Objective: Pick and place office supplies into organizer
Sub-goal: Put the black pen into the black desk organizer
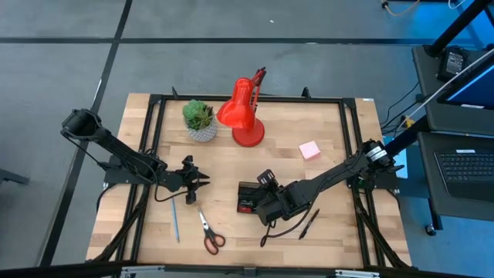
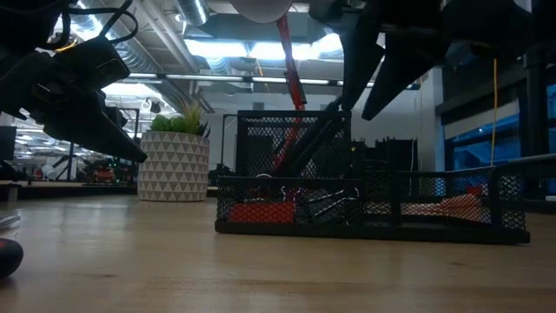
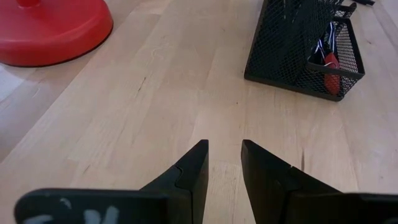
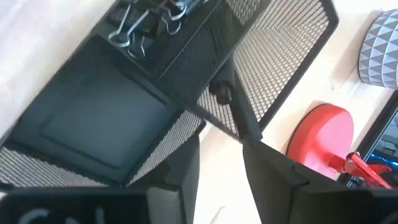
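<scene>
Dark fingers of the right gripper (image 4: 221, 171) fill the foreground of the right wrist view, parted with a narrow gap and empty, poised directly over the organizer (image 1: 251, 198); a black pen (image 4: 239, 118) stands slanted inside the organizer's tall mesh cup just beyond the fingertips.

Table (image 1: 324, 232): light wooden top, bordered by a black metal frame (image 1: 154, 123).

Red desk lamp (image 1: 243, 116): at the far side of the table, round base down, arm rising behind the organizer in the low view.

Organizer: black mesh tray near the table's centre, holding black clips (image 4: 134, 28) in one compartment and a red item (image 3: 333, 71) in a low end compartment.

Potted plant (image 1: 200, 120): green, in a patterned white pot, just beside the lamp.

Left gripper (image 1: 199, 179): hovers above bare wood, well apart from the organizer, fingers slightly parted, nothing between them.

Red-handled scissors (image 1: 209, 234): flat on the near table edge, near the left gripper.

Blue pen (image 1: 174, 218): lying beside the scissors.

Black pen (image 1: 297, 222): one, loose on the table just beside the right arm.

Pink sticky-note pad (image 1: 309, 150): alone, between lamp and right arm.
</scene>
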{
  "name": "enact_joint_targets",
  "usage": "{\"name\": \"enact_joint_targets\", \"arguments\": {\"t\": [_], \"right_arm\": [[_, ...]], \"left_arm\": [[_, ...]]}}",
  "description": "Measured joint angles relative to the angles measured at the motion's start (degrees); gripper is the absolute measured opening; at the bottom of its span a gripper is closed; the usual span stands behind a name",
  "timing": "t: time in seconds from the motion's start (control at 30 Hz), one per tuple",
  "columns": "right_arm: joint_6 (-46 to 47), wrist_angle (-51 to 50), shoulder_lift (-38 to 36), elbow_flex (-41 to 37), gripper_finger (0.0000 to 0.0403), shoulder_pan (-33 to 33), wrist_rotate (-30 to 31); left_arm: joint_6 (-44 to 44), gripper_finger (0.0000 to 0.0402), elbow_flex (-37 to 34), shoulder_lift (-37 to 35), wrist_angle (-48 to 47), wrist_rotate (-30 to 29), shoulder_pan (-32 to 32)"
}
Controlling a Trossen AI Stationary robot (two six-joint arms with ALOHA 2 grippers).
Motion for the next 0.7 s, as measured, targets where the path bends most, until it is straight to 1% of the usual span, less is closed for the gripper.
{"name": "enact_joint_targets", "arguments": {"t": [0.17, 0.33, 0.53, 0.7], "right_arm": [[0.49, -3.10, -0.44, -0.02, 0.0135, 0.02, 0.11], [7.19, -6.44, -3.54, -0.02, 0.0131, 0.02, 0.12], [18.17, -12.91, -9.95, -0.02, 0.0132, 0.02, -3.42], [23.47, -12.14, -17.63, -3.49, 0.0132, 0.23, -3.78]], "left_arm": [[0.00, 0.0090, 0.00, -0.01, 0.01, 0.00, 0.00], [0.00, 0.0090, 0.00, 0.00, 0.00, 0.02, 0.00], [0.00, 0.0090, 0.00, -0.02, 0.01, 0.00, 0.00], [0.00, 0.0090, 0.00, -0.02, 0.00, 0.00, 0.00]]}}
